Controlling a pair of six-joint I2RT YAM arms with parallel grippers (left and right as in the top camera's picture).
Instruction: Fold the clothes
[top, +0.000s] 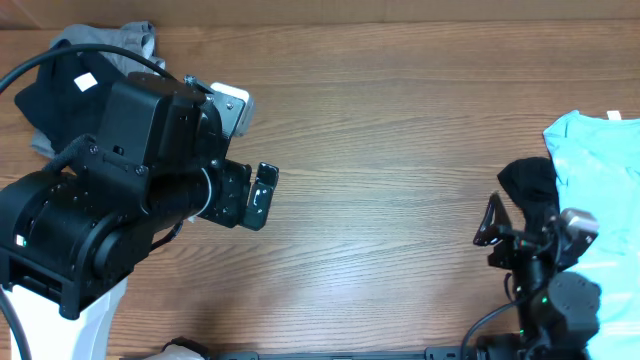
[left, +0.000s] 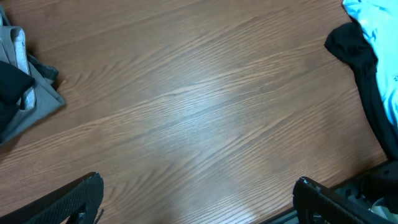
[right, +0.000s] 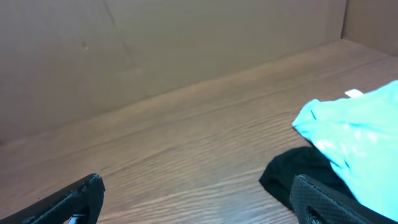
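The left hand (left: 199, 180) and right hand (right: 198, 179) gape empty. The right should pinch the black garment (right: 289, 177) by one edge.

brown wooden table (top: 400, 130): warm tone, darker streaked grain | black soft fabric garment (top: 45, 100): plain, unpatterned | small square neck label (top: 85, 82): white | grey crumpled fabric garment (top: 135, 42): plain, paler edge band | light blue soft fabric garment (top: 600, 170): white print | bunched black cloth (top: 528, 182): plain | left arm (top: 120, 190): black casing, white base | right arm (top: 550, 290): black
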